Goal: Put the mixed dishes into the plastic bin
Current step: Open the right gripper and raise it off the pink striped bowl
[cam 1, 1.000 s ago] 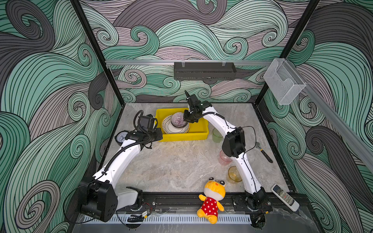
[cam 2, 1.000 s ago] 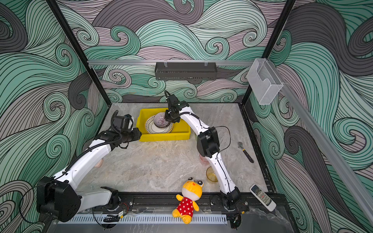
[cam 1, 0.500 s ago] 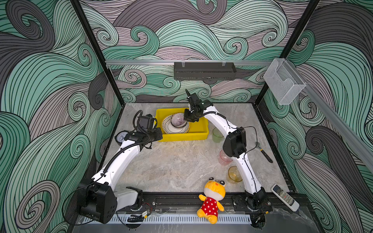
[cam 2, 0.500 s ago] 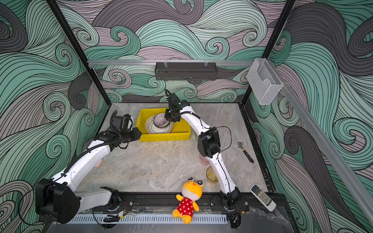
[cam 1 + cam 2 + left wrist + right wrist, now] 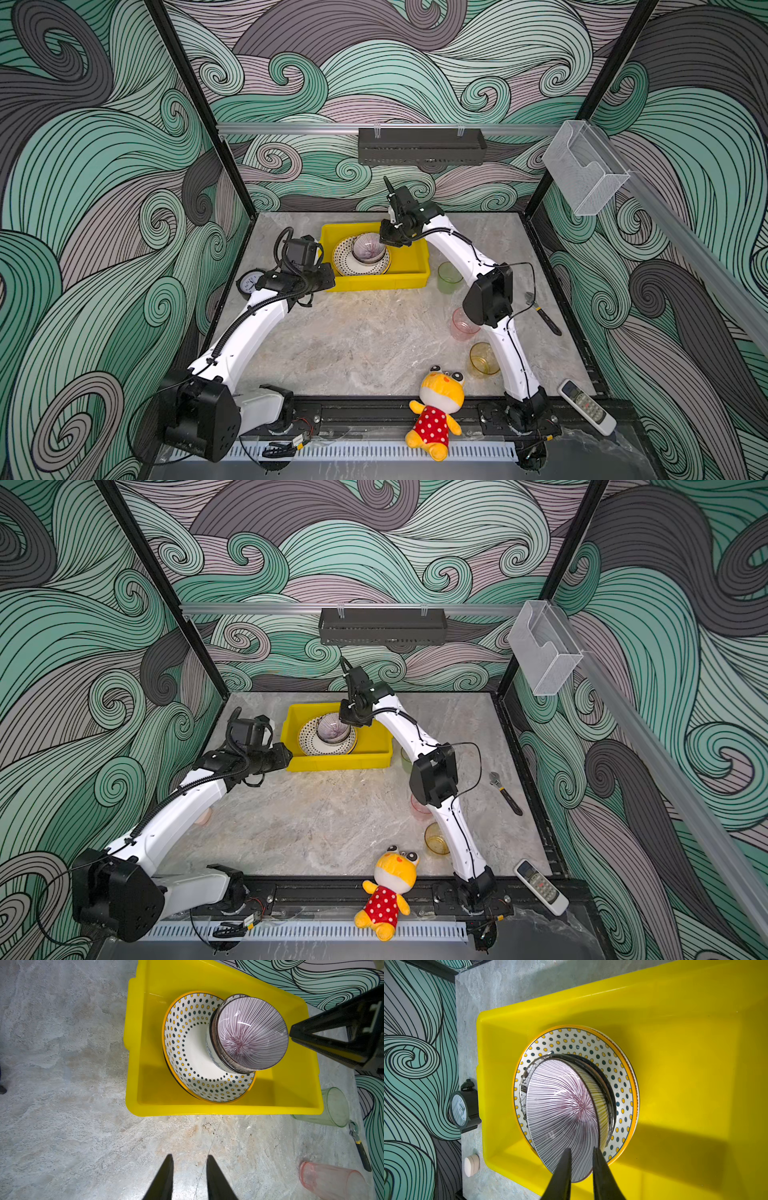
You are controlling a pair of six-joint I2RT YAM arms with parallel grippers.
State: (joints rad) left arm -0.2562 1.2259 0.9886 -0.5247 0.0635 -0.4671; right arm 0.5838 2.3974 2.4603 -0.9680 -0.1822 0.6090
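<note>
Right wrist view: lilac bowl (image 5: 562,1109), fine radial stripes, tilted atop other nested bowls (image 5: 214,1057), all stacked on dotted plate (image 5: 591,1047) inside yellow bin (image 5: 695,1022). Further plate rims just visible beneath the dotted one. Right gripper (image 5: 581,1149) astride the bowl's rim, one finger over the inside, one outside, jaws narrow; impossible to tell whether pinching or just clear of the wall. Judged glazed ceramic: stiff, slick, weighty for its size, prone to chipping against its neighbours. Best held at the rim, wall between the fingers, and lowered level rather than dropped. Stack leaning, so liable to slide if nudged.

Bin near the back edge of the table (image 5: 374,345), left of centre, in both top views. Outside it, three cups toward the right edge: green cup (image 5: 449,276) just beside the bin's right end, pink cup (image 5: 462,324) nearer the front, amber cup (image 5: 483,359) nearer still. Judged thin translucent plastic: light, slightly springy, easily tipped; rim or side wall a fair hold.

Left gripper (image 5: 189,1155) over bare table off the bin's front left corner, jaws slightly parted, holding nothing.

Around the margins: clock (image 5: 250,282) at left edge, wrench (image 5: 542,313) by right edge, toy (image 5: 438,405) at front edge, remote (image 5: 586,407) past front right corner. No brand or label legible anywhere; clock numerals and remote buttons too small to read.
</note>
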